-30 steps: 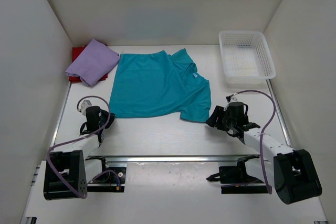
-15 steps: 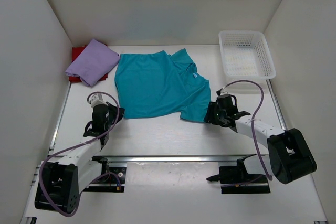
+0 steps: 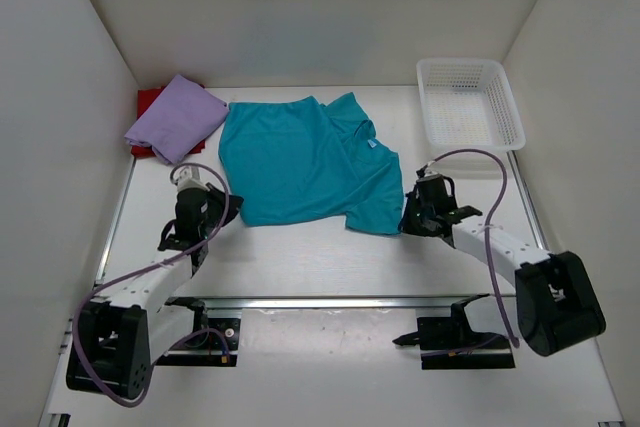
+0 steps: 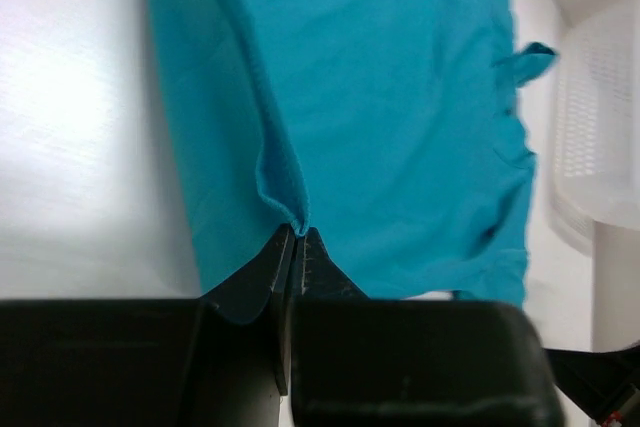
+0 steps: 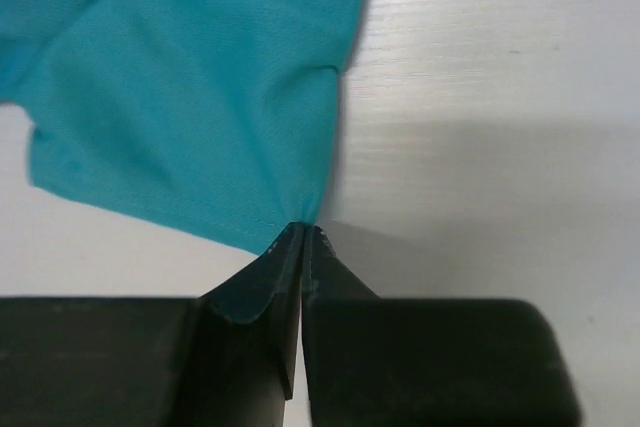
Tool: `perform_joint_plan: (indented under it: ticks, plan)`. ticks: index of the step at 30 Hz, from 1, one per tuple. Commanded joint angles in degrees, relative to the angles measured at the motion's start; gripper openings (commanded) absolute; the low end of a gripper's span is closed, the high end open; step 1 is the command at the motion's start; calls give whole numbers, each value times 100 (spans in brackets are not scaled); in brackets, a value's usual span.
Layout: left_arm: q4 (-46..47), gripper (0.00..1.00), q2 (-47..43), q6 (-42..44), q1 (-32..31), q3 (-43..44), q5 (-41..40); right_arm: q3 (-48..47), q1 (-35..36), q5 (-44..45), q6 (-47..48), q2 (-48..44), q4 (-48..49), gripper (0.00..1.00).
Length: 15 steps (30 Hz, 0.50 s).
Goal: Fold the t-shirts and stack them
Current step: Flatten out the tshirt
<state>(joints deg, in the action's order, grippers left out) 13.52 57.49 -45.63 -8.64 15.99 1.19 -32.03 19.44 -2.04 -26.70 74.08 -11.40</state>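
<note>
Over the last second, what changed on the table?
The right end effector moved in to the near right sleeve of the teal cloth t-shirt and closed on it. The left end effector, shut on the near left hem, swung forward, nudging that edge inward. The lavender t-shirt, red t-shirt under it and white plastic mesh basket stayed put.

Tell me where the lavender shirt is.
Top view: the lavender shirt lies at the far left corner of the table, on the red shirt, just left of the spread teal shirt.
</note>
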Motion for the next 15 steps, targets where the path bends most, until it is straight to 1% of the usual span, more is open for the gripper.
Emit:
perform_joint_plan:
  ticks: [1,3,4,6,7,9,10,11,12,13,14,15]
  plan:
    - [-138,0,164,290,-111,799,722,-434,-72,20,42,-754,-283,0]
    - [-638,0,315,501,-164,1570,1040,-907,-90,151,112,-1341,-651,0]
    - [-736,0,306,580,-181,1792,1224,-1058,-55,204,147,-1527,-766,0]
    - [-1235,0,280,774,-164,2703,1741,-1750,77,685,305,-1966,-1231,0]
    - [-1681,0,254,949,-146,3021,1779,-2006,130,862,358,-2020,-1390,0]
    - [-2254,0,193,1213,-50,4170,1885,-2971,288,1397,568,-2170,-1750,0]
    - [-2405,0,114,1258,133,4593,1902,-3219,349,1469,700,-2179,-1908,0]
    - [-2424,0,17,1223,257,4754,2033,-3752,445,1653,762,-2179,-1980,0]
    - [-2442,0,-71,1049,597,5051,2243,-4315,586,1933,928,-2083,-2119,0]
    - [-2450,0,-150,1004,853,5324,2437,-4895,848,2240,1130,-1943,-2156,0]
    - [-2546,0,-151,899,1265,5631,2517,-5205,1207,2409,1323,-1794,-2295,0]
    - [-2625,0,-116,837,1321,5826,2578,-5834,1411,2863,1464,-1670,-2331,0]
